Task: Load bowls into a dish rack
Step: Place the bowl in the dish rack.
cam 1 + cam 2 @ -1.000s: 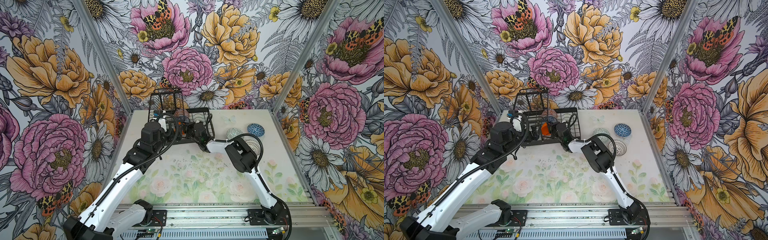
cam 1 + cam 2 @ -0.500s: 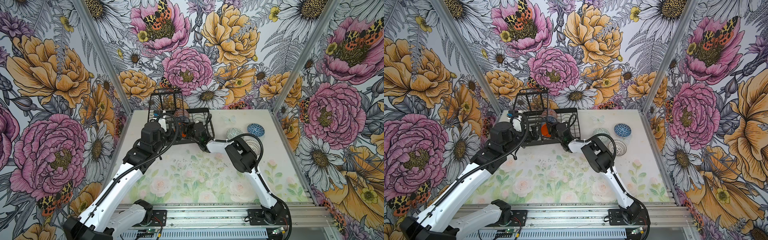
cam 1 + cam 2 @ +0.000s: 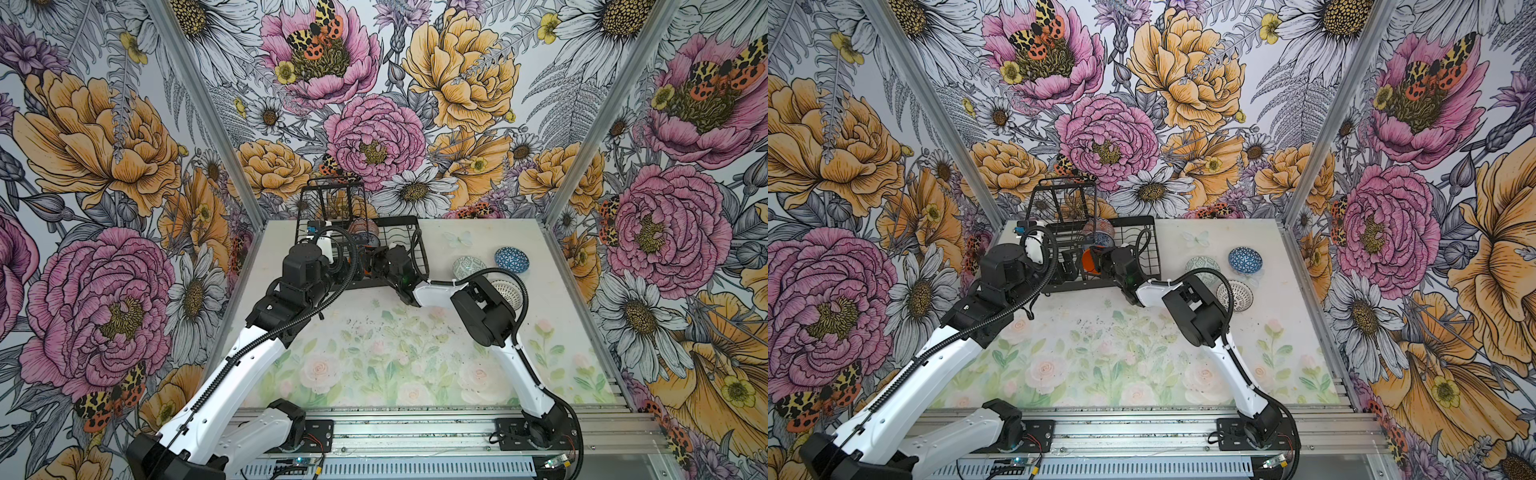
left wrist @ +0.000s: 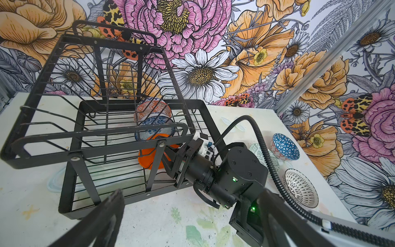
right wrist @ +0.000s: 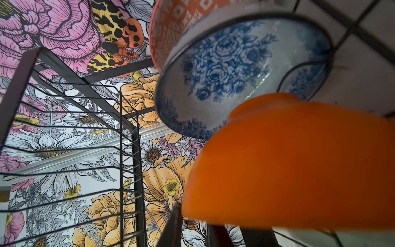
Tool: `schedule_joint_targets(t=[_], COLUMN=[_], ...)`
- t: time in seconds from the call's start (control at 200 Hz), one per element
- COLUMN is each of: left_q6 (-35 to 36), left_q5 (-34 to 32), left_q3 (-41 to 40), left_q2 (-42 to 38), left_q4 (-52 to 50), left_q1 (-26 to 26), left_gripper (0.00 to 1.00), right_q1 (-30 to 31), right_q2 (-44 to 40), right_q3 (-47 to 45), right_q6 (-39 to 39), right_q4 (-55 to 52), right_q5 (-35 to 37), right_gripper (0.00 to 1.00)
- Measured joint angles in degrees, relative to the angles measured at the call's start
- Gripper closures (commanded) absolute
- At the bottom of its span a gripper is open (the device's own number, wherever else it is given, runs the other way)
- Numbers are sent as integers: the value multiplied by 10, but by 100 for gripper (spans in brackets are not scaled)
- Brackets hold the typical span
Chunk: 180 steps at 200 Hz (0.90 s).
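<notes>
The black wire dish rack [image 3: 399, 224] [image 3: 1142, 220] [image 4: 106, 132] stands at the back of the table. Three bowls lean in its low tray: an orange-white bowl [image 4: 149, 109] [image 5: 171, 19], a blue-white floral bowl [image 4: 156, 126] [image 5: 224, 70] and a plain orange bowl [image 3: 1088, 261] [image 4: 147, 159] [image 5: 299, 160]. My right gripper [image 3: 1096, 259] [image 4: 166, 158] [image 5: 194, 218] reaches into the tray. Its fingers stand slightly apart, one on each side of the orange bowl's rim. My left gripper [image 3: 1068, 266] [image 4: 192, 213] hovers wide open and empty by the rack's front edge.
Right of the rack, three bowls sit on the table: a pale green-grey bowl [image 3: 468, 267] [image 3: 1202, 266], a dark blue geometric bowl [image 3: 512, 258] [image 4: 285, 146] and a black-white lattice bowl [image 3: 1237, 296] [image 4: 300, 188]. The rack's raised wire basket [image 4: 85, 64] stands at its left end. Floral walls close in three sides.
My right gripper's fingers have eased apart at the orange bowl's rim. Neither arm has visibly moved, but the orange bowl has shifted slightly in the tray.
</notes>
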Motion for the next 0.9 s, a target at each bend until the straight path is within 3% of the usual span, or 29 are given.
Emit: schedule_joint_targets(t=[0.59,0.901], left_q6=[0,0], left_q5=[0,-3], left_q3=[0,0], left_q2=[0,0], left_q4=[0,0], left_q1=[-3,-3], left_gripper=[1,1], right_q1=[-4,-18], right_q2=[-41,-83], right_q3=[-49,-98], right_q6=[-44,-82], right_q4=[-29,-50], right_q5=[-9,-16], right_gripper=[65,53])
